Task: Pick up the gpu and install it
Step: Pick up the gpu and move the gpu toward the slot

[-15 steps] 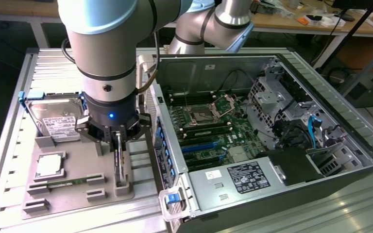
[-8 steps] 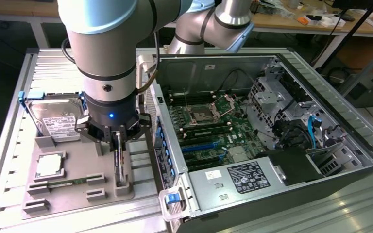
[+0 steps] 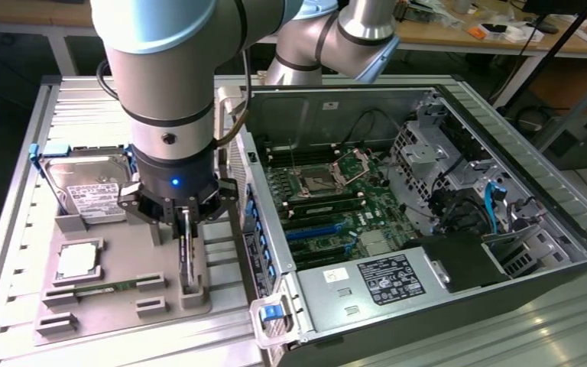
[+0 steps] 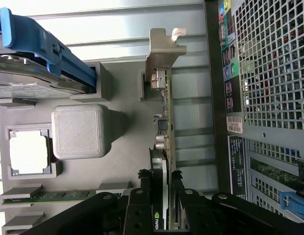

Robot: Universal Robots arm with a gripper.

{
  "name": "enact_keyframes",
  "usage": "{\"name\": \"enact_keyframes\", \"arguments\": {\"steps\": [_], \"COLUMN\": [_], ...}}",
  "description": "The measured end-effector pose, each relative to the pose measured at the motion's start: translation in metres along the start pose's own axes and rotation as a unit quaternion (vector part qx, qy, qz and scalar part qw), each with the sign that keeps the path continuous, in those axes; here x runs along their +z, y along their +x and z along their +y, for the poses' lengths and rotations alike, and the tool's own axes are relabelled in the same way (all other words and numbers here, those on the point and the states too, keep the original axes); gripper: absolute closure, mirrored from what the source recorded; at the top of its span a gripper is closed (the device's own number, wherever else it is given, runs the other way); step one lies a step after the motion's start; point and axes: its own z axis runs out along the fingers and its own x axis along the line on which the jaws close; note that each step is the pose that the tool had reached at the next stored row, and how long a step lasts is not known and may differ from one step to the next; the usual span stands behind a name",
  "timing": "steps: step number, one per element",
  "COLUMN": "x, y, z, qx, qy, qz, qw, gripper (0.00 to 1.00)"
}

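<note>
Gripper (image 3: 184, 220): fingers pressed on both faces of the gpu (image 3: 187, 264), pinching its upper edge.
Gpu: thin dark card with a silver bracket (image 4: 162, 54) at one end. It stands on edge in the grey tray (image 3: 120, 252).
Handling, judged: light, stiff, fragile. Best held by the flat faces, mid-length, clear of the edge contacts.
Drive (image 3: 85, 187): 10 o'clock of the gpu in the exterior view.
Case (image 3: 324, 107): open, 3 o'clock.

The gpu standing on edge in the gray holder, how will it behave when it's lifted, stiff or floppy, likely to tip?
Probably stiff: the gpu is a flat board with a metal bracket. Standing on its thin edge in the gray holder, it would likely tip if unsupported. Exposed parts along its edge suggest it is fragile.
</note>
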Motion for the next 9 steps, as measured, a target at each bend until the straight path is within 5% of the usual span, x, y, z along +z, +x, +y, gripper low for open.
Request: {"name": "enact_keyframes", "arguments": {"steps": [9], "x": [-0.0078], "y": [-0.0001], "z": [0.0004], "qx": [0.0], "qy": [-0.0001], "qz": [-0.0001], "qw": [1.0], "gripper": [0.73]}}
